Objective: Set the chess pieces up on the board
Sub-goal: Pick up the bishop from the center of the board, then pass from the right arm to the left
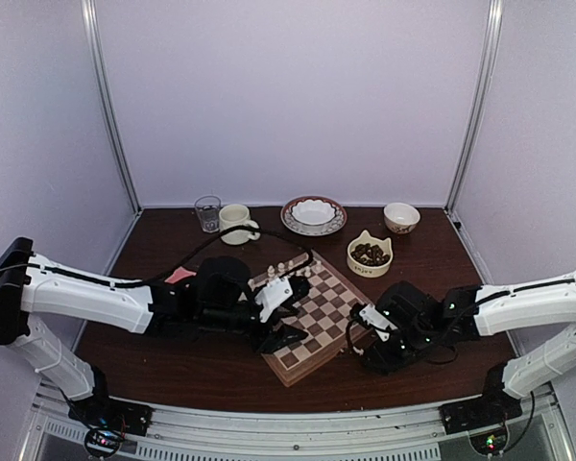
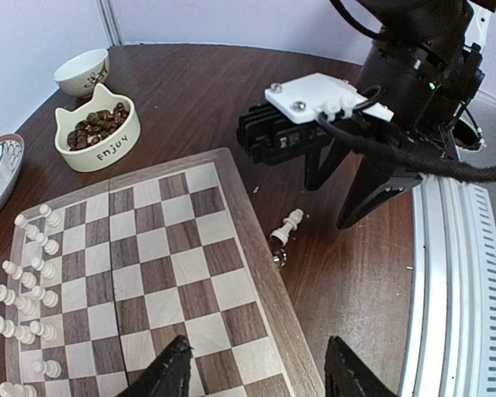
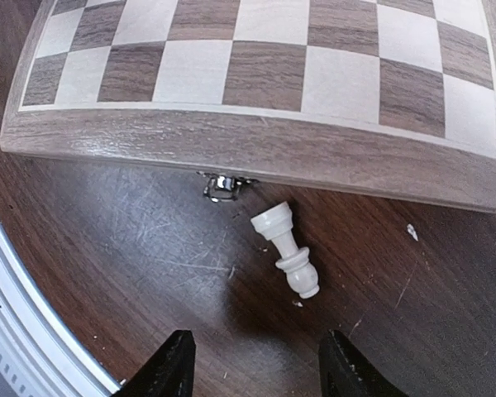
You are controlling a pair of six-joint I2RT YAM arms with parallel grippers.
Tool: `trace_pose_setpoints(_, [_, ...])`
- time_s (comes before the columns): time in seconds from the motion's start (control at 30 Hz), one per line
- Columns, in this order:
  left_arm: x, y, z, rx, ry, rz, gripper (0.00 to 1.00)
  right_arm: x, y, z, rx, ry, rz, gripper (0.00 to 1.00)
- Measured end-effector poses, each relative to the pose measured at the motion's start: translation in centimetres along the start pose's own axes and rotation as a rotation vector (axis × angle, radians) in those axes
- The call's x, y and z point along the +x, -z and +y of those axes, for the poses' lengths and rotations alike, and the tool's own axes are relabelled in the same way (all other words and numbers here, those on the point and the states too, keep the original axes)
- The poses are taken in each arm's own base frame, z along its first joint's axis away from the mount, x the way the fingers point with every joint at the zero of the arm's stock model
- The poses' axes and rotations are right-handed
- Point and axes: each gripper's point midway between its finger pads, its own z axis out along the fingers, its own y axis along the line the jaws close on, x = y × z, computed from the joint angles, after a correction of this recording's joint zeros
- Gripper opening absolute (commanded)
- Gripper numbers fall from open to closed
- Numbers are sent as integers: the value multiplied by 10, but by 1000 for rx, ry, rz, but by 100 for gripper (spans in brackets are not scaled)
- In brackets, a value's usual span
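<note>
Dark table [image 3: 149, 273] | toppled chess piece [image 3: 286, 250] beside board [image 3: 264, 66] latch [image 3: 223, 185] | left hand [image 2: 256, 368] released | right hand [image 3: 256, 364] released | cat-eared bowl [image 2: 107, 153] near

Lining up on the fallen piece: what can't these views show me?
Top view: the fallen piece is hidden beneath the right gripper.
Top view: standing pieces too small to identify, some behind the left arm.
Right wrist: the board is cut off by the top edge.

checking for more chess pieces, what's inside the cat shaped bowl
The cat-shaped bowl holds a heap of small dark brown bits, too small to identify. The heap hides the bowl's bottom.
</note>
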Motion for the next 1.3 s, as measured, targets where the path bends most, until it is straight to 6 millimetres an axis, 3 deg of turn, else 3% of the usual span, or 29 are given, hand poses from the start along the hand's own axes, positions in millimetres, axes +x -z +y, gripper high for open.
trace_pose_setpoints(0.37, [-1, 28, 38, -120, 76, -56, 59, -10, -35, -2, 46, 84, 49, 50])
trace_pose_setpoints(0.83, [-1, 28, 37, -120, 80, -58, 59, -12, -42, -3, 51, 99, 64, 8])
trace_pose_setpoints(1.13, [-2, 28, 35, -106, 83, -63, 61, -26, -11, 6, 5, 94, -2, 8])
trace_pose_setpoints(1.23, [-2, 30, 39, -83, 141, -84, 62, -49, 6, 20, -51, 102, -64, 8])
trace_pose_setpoints(1.3, [-1, 34, 52, -66, 216, -106, 63, -69, 17, 31, -87, 115, -115, 8])
